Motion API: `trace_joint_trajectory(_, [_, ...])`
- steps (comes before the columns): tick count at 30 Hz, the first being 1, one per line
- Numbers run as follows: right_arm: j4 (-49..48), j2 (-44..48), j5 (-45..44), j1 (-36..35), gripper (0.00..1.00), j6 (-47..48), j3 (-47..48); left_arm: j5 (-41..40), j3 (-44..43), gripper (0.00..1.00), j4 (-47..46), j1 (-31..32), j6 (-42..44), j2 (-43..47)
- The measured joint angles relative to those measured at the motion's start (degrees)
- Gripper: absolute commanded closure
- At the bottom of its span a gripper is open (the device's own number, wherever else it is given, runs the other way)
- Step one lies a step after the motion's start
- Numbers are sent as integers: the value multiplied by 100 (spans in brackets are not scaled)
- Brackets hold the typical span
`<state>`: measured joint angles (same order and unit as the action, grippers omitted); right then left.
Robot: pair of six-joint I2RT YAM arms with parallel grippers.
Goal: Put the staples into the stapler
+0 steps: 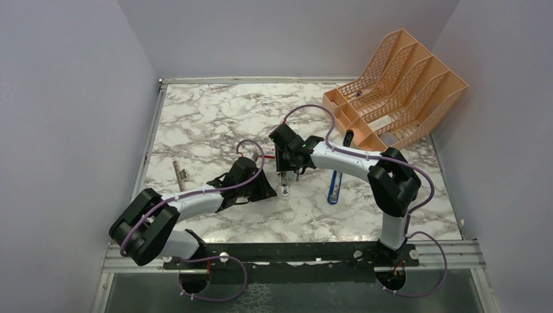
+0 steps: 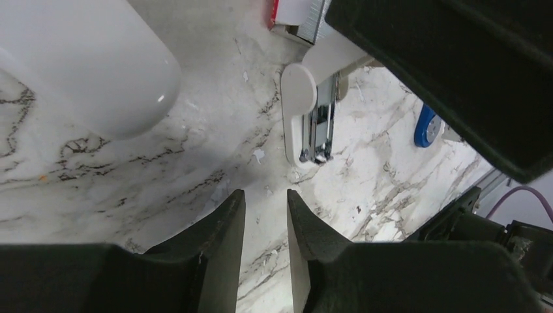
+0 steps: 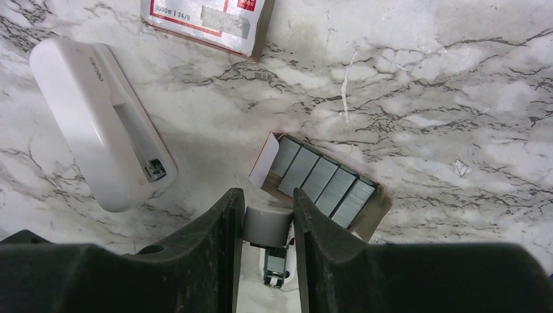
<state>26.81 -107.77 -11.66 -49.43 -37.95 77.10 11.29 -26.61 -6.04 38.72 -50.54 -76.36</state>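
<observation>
The white stapler (image 2: 295, 98) lies hinged open on the marble table, its silver channel (image 2: 321, 124) bare. My right gripper (image 3: 267, 199) is closing on the stapler's raised upper half (image 3: 267, 226), with the channel (image 3: 275, 266) showing below it. In the top view the right gripper (image 1: 287, 169) stands over the stapler (image 1: 285, 188). Several grey blocks of staples (image 3: 319, 179) lie in an open cardboard tray just beyond the right fingers. My left gripper (image 2: 266, 195) is open and empty, low over the table, a short way from the stapler's front end; it also shows in the top view (image 1: 264, 190).
A larger rounded white device (image 3: 98, 124) lies left of the tray and shows in the left wrist view (image 2: 85, 59). The red-and-white box lid (image 3: 205, 19) lies behind. A blue-and-black tool (image 1: 336, 179) lies to the right. An orange file rack (image 1: 398, 91) stands at back right. A metal strip (image 1: 179, 171) lies at left.
</observation>
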Motion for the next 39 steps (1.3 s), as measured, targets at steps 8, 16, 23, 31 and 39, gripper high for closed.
trace_joint_trajectory(8, [-11, 44, 105, -42, 66, -103, -79, -129, -15, 71, -466, 83, -7, -420])
trace_joint_trajectory(16, [-22, 238, 243, -68, 68, -199, -297, -125, -15, 83, -911, 144, -31, -675])
trace_joint_trajectory(23, [-68, 330, 334, -87, 71, -249, -415, -125, -46, 91, -984, 181, -48, -767])
trace_joint_trajectory(31, [-90, 472, 273, -155, 71, -249, -542, -122, -212, 95, -743, 192, -87, -815])
trace_joint_trajectory(39, [-90, 546, -20, -339, 75, -256, -610, -125, -352, 97, -496, 195, -109, -850])
